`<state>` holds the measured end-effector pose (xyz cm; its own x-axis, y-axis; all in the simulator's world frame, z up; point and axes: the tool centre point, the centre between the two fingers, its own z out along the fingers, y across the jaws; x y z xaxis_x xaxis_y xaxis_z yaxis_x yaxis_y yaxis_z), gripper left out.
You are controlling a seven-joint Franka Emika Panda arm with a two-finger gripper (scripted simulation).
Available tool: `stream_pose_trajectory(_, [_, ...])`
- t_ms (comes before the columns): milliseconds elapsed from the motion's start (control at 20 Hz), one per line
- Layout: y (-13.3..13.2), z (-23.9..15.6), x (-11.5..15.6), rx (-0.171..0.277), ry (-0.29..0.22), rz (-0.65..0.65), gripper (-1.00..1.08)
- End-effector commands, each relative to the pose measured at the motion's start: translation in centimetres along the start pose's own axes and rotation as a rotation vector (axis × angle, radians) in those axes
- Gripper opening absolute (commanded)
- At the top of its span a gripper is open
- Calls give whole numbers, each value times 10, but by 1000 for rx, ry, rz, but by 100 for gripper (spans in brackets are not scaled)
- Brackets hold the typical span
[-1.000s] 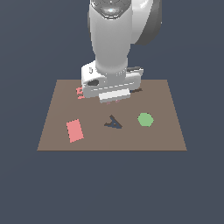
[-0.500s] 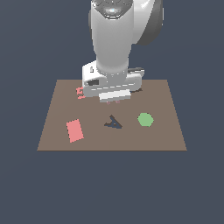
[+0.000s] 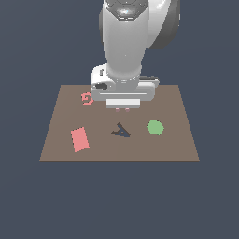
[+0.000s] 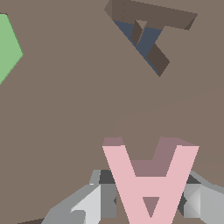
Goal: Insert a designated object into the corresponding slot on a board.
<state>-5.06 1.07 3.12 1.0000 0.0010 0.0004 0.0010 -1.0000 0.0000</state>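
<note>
The pale pink A-shaped block (image 4: 148, 183) sits between my gripper's (image 4: 146, 199) two grey fingers (image 4: 98, 199), which are shut on its sides. In the exterior view the gripper (image 3: 122, 109) hangs low over the brown board (image 3: 175, 105), and only small pink tips of the block (image 3: 127, 110) show under the hand. The dark A-shaped slot (image 3: 121, 131) is tilted and lies a short way nearer the camera than the gripper. In the wrist view the slot (image 4: 148, 30) is empty and apart from the block.
A green hexagon (image 3: 155, 127) lies on the board to the exterior view's right of the slot, and shows at the wrist view's edge (image 4: 6, 48). A salmon-red rectangle (image 3: 80, 139) and a red curled G shape (image 3: 87, 98) lie toward the exterior view's left.
The hand has shifted toward the exterior view's right and slightly nearer the slot, uncovering more of the red G shape. The other shapes have not moved.
</note>
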Motion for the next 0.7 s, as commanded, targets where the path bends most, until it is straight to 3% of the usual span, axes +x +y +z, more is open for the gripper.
stream_pose_trajectory(0, [-4, 0, 2, 0, 0, 63, -100])
stream_pose_trajectory(650, [-24, -3, 22, 1, 2, 526, -100])
